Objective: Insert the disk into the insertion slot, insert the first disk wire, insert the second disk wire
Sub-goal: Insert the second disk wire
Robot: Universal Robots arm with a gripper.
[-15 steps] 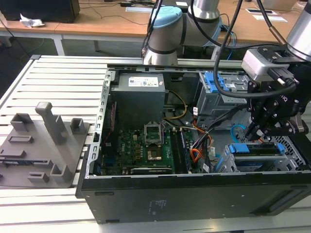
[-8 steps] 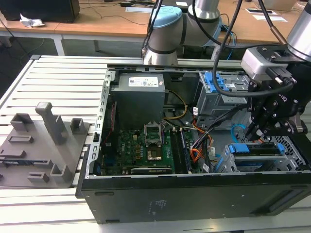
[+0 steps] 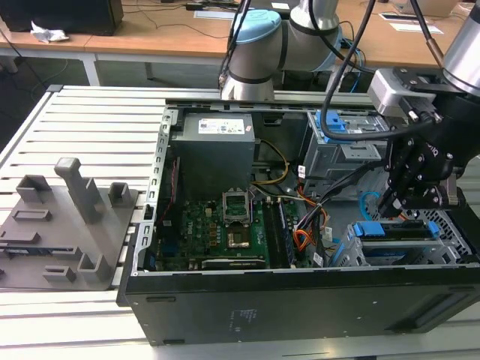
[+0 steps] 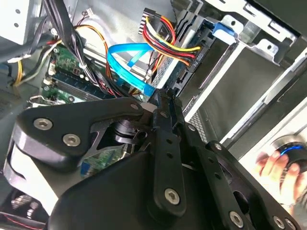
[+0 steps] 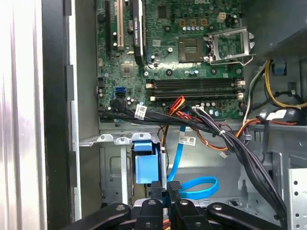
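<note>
A: How are the jaws seen?
B: Closed together, fingertips meeting on the end of a blue flat cable [image 4: 125, 68]; the gripper [image 4: 160, 98] is held just beside the disk [image 3: 395, 232].
A: And the disk?
B: It is seated in the insertion slot [image 3: 450, 232], with a red-yellow wire bundle [image 4: 165, 36] plugged beside it and the motherboard [image 3: 217, 232] well apart.

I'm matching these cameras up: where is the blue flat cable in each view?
Exterior view: the blue flat cable curls beside the gripper.
Second wrist view: the cable arcs from the gripper past coloured wires.
First wrist view: the cable loops out from the gripper.
Shared landmark: the green motherboard.
</note>
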